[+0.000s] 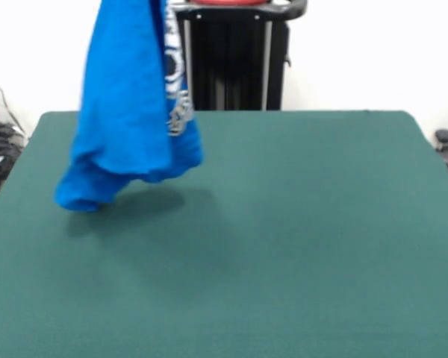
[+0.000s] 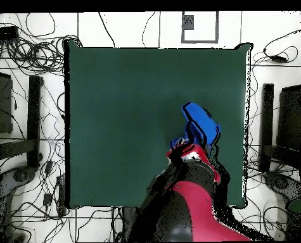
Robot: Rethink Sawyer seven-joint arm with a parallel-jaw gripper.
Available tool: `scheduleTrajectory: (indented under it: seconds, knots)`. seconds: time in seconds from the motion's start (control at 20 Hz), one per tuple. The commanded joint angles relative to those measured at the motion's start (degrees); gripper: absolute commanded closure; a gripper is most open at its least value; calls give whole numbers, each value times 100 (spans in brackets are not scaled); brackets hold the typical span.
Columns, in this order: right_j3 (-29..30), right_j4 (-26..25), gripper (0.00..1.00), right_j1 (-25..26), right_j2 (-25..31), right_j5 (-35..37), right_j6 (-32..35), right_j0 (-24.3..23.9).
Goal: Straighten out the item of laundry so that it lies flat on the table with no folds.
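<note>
The item of laundry (image 1: pixel 127 112), bright blue with white lettering along one edge, hangs bunched from above the picture's top at the left of the front view. Its lower end is close over the table (image 1: pixel 299 224), with a shadow under it. I cannot tell whether it touches the felt. In the overhead view the item of laundry (image 2: pixel 200 123) shows as a blue strip near the table's (image 2: pixel 127 114) right side. It runs out from the end of my red arm, where my gripper (image 2: pixel 180 147) is shut on its top. The arm hides the fingers.
The robot's black pedestal (image 1: pixel 235 63) stands behind the table's far edge. My red and black arm (image 2: pixel 184 202) reaches in over the table's bottom right edge in the overhead view. Cables and stands (image 2: pixel 26 126) lie on the floor around the table.
</note>
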Motion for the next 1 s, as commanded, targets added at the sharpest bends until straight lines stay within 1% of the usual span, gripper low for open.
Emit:
scheduleTrajectory:
  seconds: [0.05,0.45,0.65,0.85,1.0]
  knots:
    - [578,-341,100,-215,1400,924,-1702,-55]
    - [490,-504,100,-244,1589,1069,-1511,-112]
    - [417,-635,100,-209,1603,1164,-1292,-17]
    - [442,-691,100,-198,1672,1315,-1207,-4]
    - [550,-710,100,-154,1781,1238,-1117,-45]
